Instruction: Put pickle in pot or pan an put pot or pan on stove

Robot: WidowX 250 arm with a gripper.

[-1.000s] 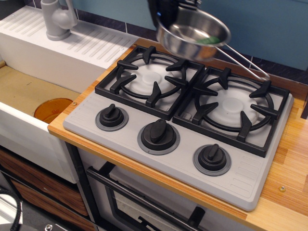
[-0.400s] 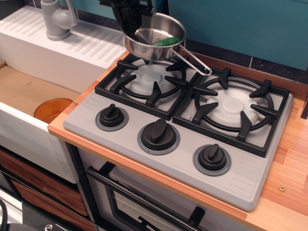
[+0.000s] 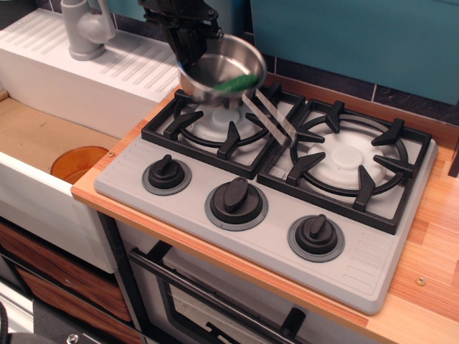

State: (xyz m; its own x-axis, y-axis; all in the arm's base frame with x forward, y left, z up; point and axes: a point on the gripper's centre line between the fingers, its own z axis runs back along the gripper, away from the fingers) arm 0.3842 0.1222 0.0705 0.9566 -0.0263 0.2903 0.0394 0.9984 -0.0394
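Pan held tilted above the left burner, pickle inside.

The black gripper (image 3: 192,44) comes down from the top edge and is clamped on the far-left rim of the pan (image 3: 215,64), which hangs clear of the grate over the back of the left burner on the stove (image 3: 272,236). The pan tips toward the front right, so its shiny inside faces the camera, and the pickle (image 3: 234,84) lies against the lower right wall of the bowl. The wire handle (image 3: 269,118) slants down and to the right, blurred (it shows almost as a double streak), ending above the gap between the two grates. The three black knobs (image 3: 236,195) sit in a row along the front of the hob. To the left, a grey faucet (image 3: 86,29) stands on the white ribbed sink unit (image 3: 64,72), with an orange disc (image 3: 79,163) down in the basin.
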